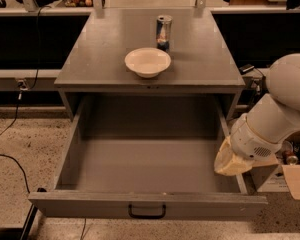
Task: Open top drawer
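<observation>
The top drawer (90, 205) is a deep grey box, pulled far out of the grey cabinet toward the camera, and its inside holds nothing. Its small black pull handle (147, 213) sits in the middle of the front panel. My gripper (231, 162) is the cream-coloured end of the white arm. It hangs at the drawer's right side wall near the front corner, well to the right of the handle and not touching it.
A white bowl (147, 61) and an upright can (163, 32) stand on the cabinet top (100, 59). Cardboard boxes (295, 181) lie on the floor to the right under the arm. A black cable (10, 156) runs over the floor at the left.
</observation>
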`<state>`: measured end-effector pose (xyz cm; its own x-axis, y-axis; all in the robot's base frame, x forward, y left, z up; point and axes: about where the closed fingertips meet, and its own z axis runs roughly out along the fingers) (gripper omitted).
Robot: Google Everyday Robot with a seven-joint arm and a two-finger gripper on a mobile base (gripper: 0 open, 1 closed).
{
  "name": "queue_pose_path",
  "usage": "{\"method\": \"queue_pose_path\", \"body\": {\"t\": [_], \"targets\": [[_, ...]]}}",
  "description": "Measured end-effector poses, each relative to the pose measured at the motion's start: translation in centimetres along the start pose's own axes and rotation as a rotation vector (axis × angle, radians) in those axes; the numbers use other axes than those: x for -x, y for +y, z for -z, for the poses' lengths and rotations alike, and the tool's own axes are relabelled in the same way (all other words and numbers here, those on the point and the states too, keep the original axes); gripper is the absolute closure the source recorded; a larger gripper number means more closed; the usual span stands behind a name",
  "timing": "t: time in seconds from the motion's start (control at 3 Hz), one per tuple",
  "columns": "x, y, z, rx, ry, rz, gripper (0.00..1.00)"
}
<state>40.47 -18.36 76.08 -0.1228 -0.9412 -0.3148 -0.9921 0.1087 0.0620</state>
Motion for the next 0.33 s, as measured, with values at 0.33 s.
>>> {"method": "queue_pose_path", "body": {"t": [0.33], "targets": [[-1.74, -1.99, 3.16, -0.157, -0.126, -0.053, 1.00]]}}
